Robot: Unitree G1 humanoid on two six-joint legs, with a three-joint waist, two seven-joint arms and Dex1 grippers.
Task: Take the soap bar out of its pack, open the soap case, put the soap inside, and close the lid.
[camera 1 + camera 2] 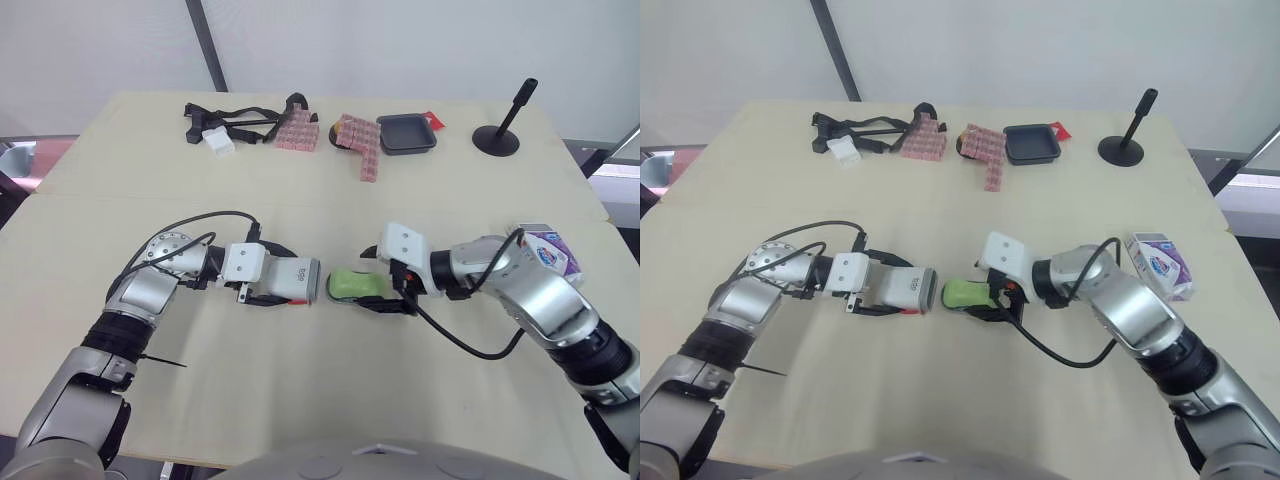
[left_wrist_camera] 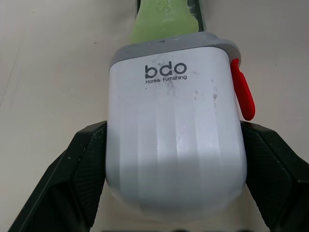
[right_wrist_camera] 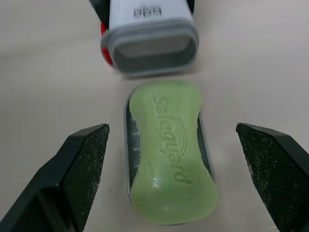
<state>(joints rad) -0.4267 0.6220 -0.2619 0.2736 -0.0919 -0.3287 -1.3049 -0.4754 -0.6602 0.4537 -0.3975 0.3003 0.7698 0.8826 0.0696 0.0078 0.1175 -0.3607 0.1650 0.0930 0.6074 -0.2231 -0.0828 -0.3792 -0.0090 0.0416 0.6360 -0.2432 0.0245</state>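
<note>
just beside the soap bar (image 3: 171,159), unpacked and lying on its tray (image 3: 128,145), my left gripper (image 2: 173,129) clamps the case cover (image 1: 292,280), my right gripper (image 3: 171,129) spread wide; closing remains

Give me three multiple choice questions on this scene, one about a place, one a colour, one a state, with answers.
1. Where does the soap pack lie? A between the tools; B on the table's right side; C in the black tray.
2. What colour is the soap bar? A white; B pink; C green.
3. How is the right tool? A open; B shut on the soap bar; C shut on the case.
B: it lies far right. C: it looks green. A: its fingers stand apart, clear of the soap.
</note>
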